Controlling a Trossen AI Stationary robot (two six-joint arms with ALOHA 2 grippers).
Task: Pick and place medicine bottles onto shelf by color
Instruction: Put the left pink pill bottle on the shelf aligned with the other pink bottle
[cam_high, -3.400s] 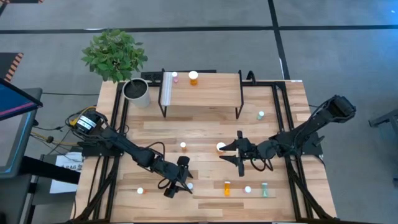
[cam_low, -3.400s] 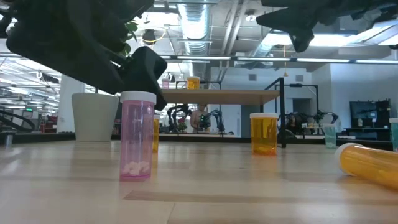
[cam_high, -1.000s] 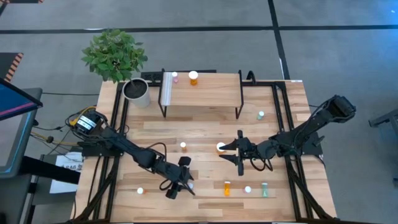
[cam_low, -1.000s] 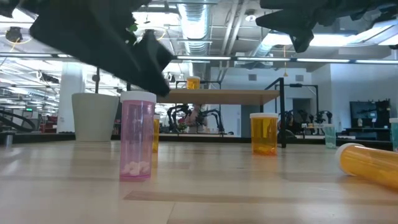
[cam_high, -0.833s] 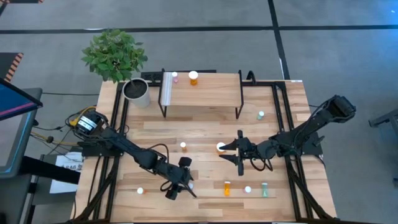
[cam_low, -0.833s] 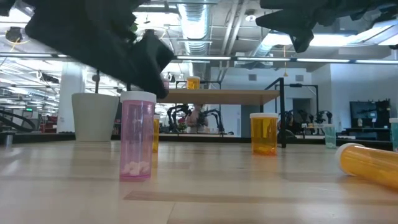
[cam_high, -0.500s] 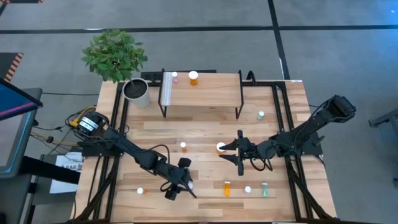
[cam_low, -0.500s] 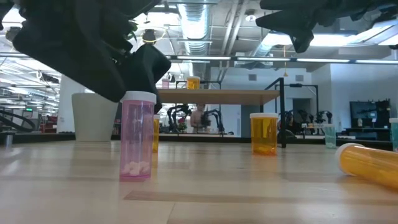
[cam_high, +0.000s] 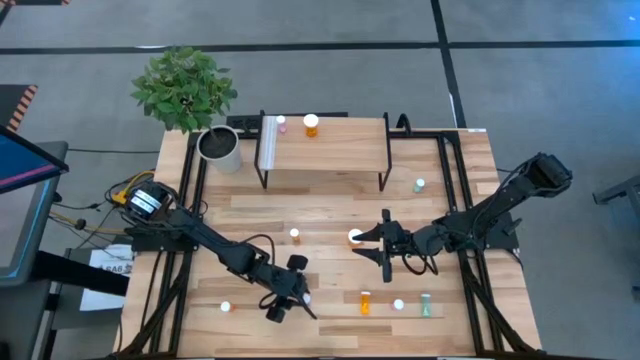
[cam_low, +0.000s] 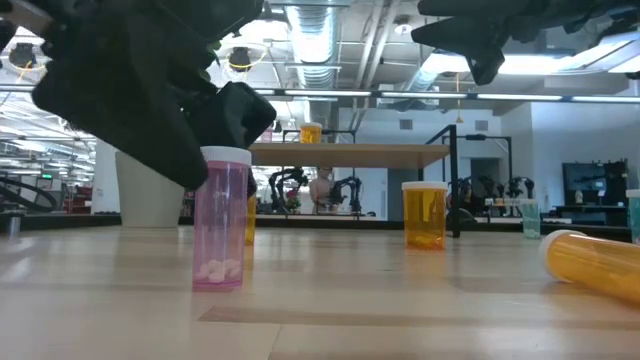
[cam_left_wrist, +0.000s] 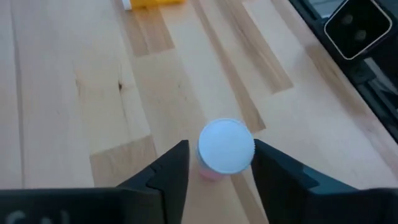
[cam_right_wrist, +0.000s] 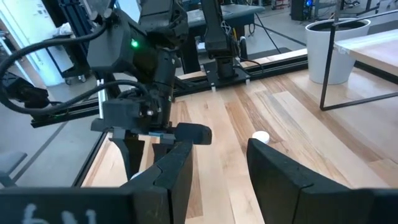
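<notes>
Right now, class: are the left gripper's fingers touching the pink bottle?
Cannot tell. In the left wrist view the fingers flank the pink bottle closely, its white cap overlapping any gap; the low view hides it.

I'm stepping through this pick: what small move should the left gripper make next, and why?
Probably close on the pink bottle. The left gripper already has its open fingers on either side of the white cap, with slight gaps visible, and the bottle stands upright on the table, so nothing is held yet.

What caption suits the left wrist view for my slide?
Left gripper straddles the upright pink bottle, fingers open either side of its white cap.
</notes>
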